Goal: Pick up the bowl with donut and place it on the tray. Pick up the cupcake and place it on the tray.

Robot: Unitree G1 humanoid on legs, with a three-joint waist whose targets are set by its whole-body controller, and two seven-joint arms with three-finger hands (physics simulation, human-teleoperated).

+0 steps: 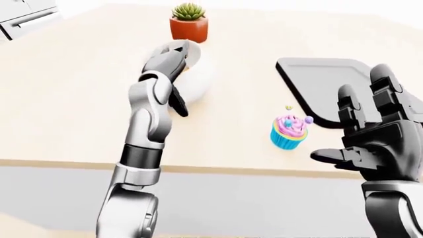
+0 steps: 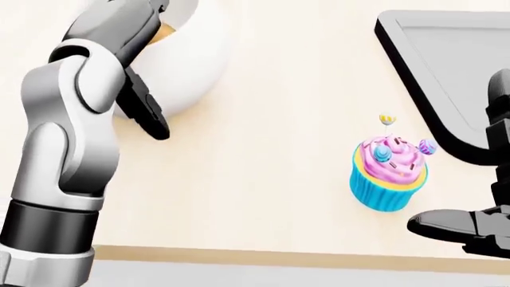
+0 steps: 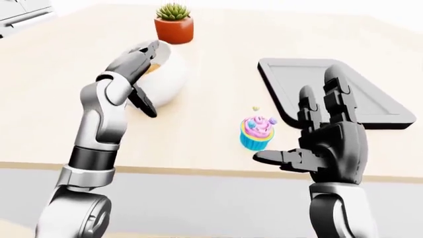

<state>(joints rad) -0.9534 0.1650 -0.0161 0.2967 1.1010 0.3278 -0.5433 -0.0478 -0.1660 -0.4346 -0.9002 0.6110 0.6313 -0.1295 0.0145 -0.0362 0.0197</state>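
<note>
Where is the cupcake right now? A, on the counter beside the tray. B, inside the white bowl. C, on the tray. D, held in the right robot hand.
A: the cupcake stands on the bare counter just left of the tray in the right-eye view, clear of the bowl, and the open right robot hand is not holding it.
</note>
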